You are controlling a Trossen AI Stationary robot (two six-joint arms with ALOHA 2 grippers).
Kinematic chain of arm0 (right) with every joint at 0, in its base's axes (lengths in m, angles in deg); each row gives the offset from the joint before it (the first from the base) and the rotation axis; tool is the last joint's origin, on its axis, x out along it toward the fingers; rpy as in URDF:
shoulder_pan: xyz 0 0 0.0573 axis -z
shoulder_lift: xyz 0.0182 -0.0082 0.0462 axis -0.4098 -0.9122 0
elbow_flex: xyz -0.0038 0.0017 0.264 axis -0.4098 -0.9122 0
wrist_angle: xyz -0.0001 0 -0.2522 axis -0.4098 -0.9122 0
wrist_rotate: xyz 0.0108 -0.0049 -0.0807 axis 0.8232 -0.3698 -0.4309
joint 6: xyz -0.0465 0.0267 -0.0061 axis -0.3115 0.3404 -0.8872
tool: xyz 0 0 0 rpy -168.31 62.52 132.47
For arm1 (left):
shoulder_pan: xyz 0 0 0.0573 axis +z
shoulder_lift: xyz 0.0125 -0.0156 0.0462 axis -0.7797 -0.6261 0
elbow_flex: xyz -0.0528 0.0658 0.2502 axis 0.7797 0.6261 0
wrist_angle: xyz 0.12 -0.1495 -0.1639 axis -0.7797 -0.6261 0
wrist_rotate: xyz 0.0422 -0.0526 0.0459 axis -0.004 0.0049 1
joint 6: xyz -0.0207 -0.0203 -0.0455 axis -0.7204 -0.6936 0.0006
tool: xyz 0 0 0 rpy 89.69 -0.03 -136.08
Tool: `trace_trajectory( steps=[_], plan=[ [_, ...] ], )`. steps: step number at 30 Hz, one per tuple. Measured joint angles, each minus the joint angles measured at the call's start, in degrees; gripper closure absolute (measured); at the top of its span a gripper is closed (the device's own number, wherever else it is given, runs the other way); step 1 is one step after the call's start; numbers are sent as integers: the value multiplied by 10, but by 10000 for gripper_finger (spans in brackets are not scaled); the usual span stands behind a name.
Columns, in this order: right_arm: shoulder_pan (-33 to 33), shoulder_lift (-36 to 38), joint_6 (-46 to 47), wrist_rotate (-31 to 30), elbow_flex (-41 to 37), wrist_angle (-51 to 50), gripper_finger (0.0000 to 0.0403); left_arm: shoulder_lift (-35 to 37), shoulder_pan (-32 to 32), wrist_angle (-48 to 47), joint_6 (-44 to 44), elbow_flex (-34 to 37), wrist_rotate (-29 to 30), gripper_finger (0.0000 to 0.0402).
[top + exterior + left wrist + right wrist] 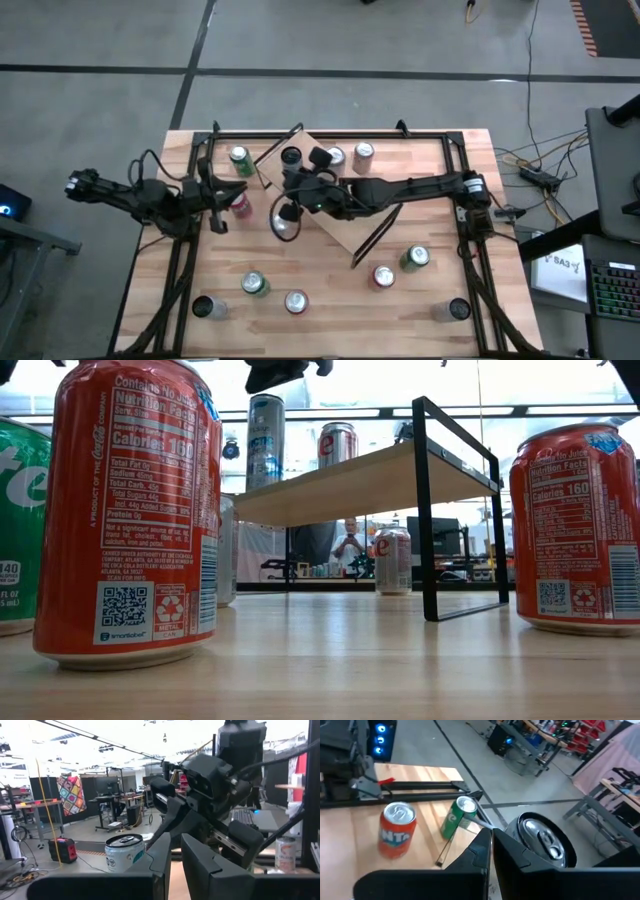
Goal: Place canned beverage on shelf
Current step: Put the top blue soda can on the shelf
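Note:
The shelf [345, 225] [360, 480], a light-wood board on black end frames, stands slantwise mid-table. A tall white can [291, 156] [265, 440] [125, 852] [540, 840] stands upright on its bottom at the shelf's far left end. A red-and-silver can [337, 445] stands farther along the board. My right gripper [285, 190] [491, 845] reaches across the shelf from the right. It is shut on nothing and stands right beside the tall can's top. My left gripper [222, 203] [176, 865] hangs at the table's left, raised and shut on nothing. My right gripper's shut fingers [507, 852] come nearly level from the table's right and stand close by the tall can's top rim [516, 836]. Whether they touch the can, I cannot tell.
On the table left of the shelf stand a green can [240, 160], an orange can [240, 203] [397, 827] and a silver can [285, 222]. One more can [364, 152] stands behind the shelf. Several cans stand along the near edge [296, 300]. Black rails [470, 250] border the tabletop.

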Motion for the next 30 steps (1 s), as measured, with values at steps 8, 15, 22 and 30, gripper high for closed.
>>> trace_trajectory(
  steps=[8,15,22,30],
  plan=[
    [17,-18,-16,-8,29,0,394,2,0,1,11,0,3,375],
    [38,-18,-16,-7,29,0,394,2,0,1,14,0,3,375],
    [51,-18,-15,-7,29,0,394,2,0,1,22,0,3,375],
    [38,-16,-15,-8,29,0,394,2,0,0,26,0,3,374]
  ],
)
